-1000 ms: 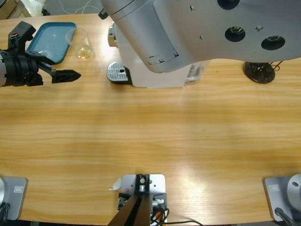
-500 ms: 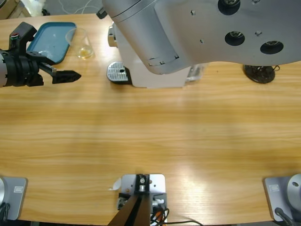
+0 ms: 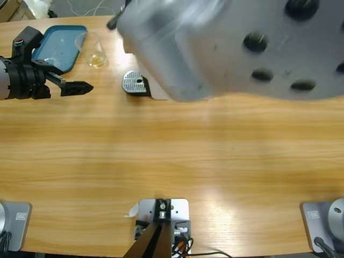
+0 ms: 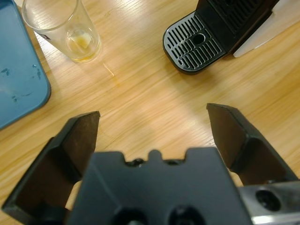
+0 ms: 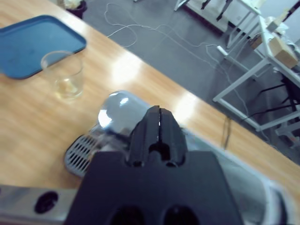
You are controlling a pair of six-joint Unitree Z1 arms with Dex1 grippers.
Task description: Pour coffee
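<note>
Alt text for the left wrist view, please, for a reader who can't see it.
The left end effector, open and empty, hangs over the wooden table. Ahead stand a clear glass with a little yellowish coffee, a blue tray and a coffee machine's black drip grate.

Even overhead light fills your views, bright but soft. Glare pools on the wooden table (image 3: 226, 199) near its front edge, and two white patches shine on it beside the coffee machine (image 5: 117, 117) in your right wrist view, whose chrome top carries a hot spot. The big silver arm (image 3: 231, 48) under your high camera is smeared with motion blur. The machine's far end blurs too. The glass (image 4: 63, 28) reads sharp, casting only a faint shadow.
</note>
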